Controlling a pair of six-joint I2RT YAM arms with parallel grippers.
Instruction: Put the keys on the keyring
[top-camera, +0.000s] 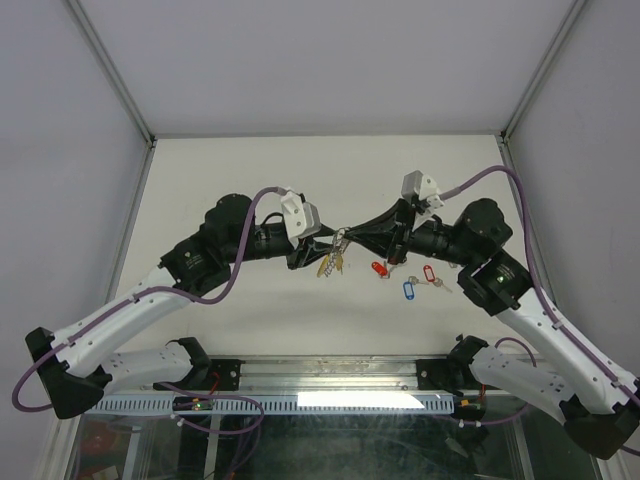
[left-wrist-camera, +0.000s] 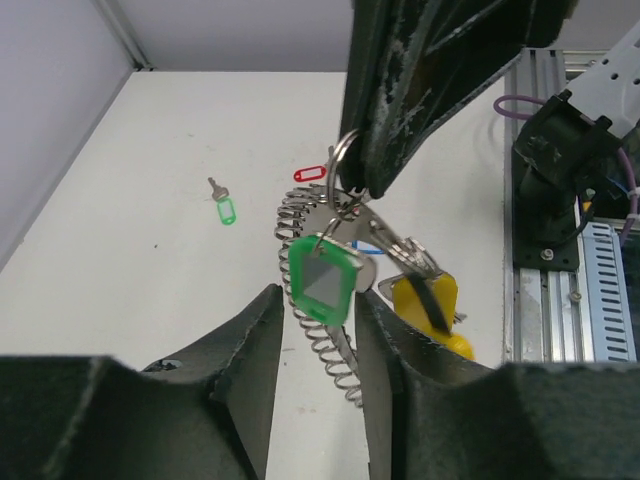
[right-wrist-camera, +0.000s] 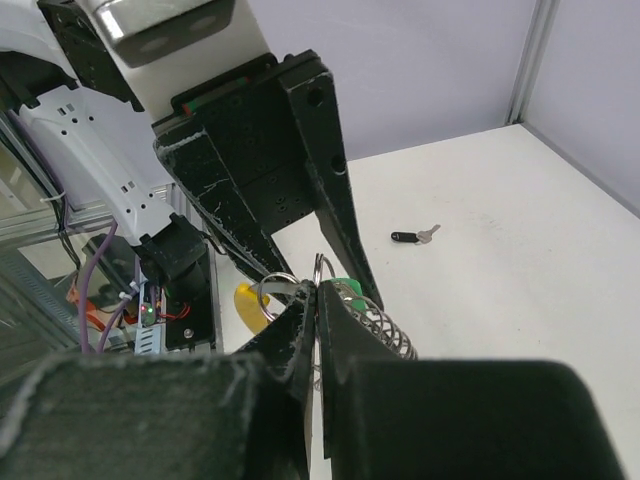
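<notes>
The silvery coiled metal keyring (left-wrist-camera: 335, 350) is being clenched by the right end effector (right-wrist-camera: 318, 300) in the air above the white desk (top-camera: 250, 170). The left end effector (left-wrist-camera: 318, 292) is being held released, its fingers flanking a green-tagged silver key (left-wrist-camera: 322, 280) hanging against the coil. A loose red-tagged key (top-camera: 379, 268) and a blue-tagged key (top-camera: 408, 290) are lying on the desk nearby to the right. The desk's rear and left edges are standing well apart from this cluster.

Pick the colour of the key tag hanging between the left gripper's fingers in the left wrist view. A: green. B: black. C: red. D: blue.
A: the green tag hangs off the coiled keyring in the gap between the parted fingers of the left gripper, while the right gripper pinches the ring from above.
</notes>
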